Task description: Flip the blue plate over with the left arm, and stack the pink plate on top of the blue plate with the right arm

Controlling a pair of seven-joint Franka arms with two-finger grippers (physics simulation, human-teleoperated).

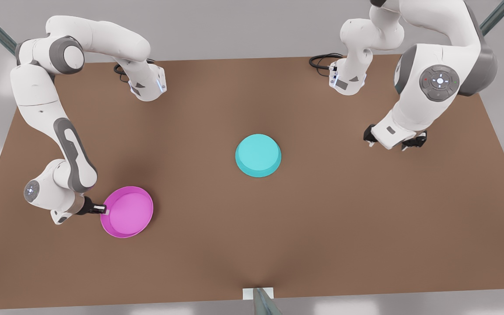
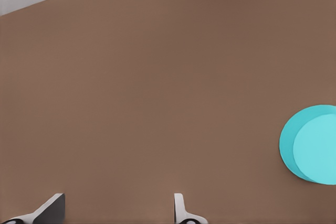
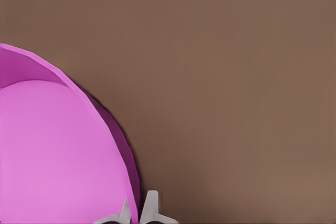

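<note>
both plates (image 1: 258, 155) (image 1: 127, 211) front; right claw (image 3: 137, 211) pinches pink rim.

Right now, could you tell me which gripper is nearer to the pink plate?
The right. The right gripper is shut on the pink plate's rim, at the front view's left. The left gripper hangs open over bare table at the front view's right, beyond the blue plate.
</note>
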